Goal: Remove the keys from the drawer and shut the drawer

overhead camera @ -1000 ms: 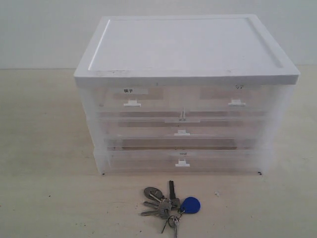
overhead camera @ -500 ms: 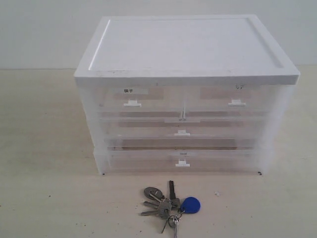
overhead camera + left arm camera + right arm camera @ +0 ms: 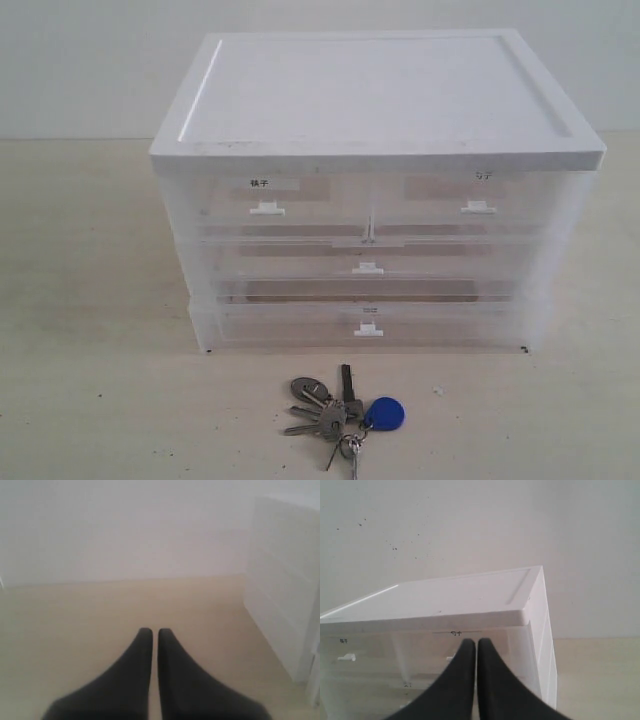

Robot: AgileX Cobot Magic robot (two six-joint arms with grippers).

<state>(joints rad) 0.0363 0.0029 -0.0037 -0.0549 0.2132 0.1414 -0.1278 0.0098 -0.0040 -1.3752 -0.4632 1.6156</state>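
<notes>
The keys (image 3: 342, 412), silver ones on a ring with a black-headed key and a blue fob, lie on the table in front of the drawer unit (image 3: 375, 190). All drawers of the clear unit sit pushed in, the bottom drawer (image 3: 368, 325) included. Neither arm shows in the exterior view. My left gripper (image 3: 151, 632) is shut with nothing in it, above bare table beside the unit's side (image 3: 282, 585). My right gripper (image 3: 472, 643) is shut and empty too, in front of the unit's upper drawer front (image 3: 420, 655).
The white lid (image 3: 370, 90) tops the drawer unit, which stands against a pale wall. Beige tabletop (image 3: 90, 300) stretches on both sides of the unit and in front of it around the keys.
</notes>
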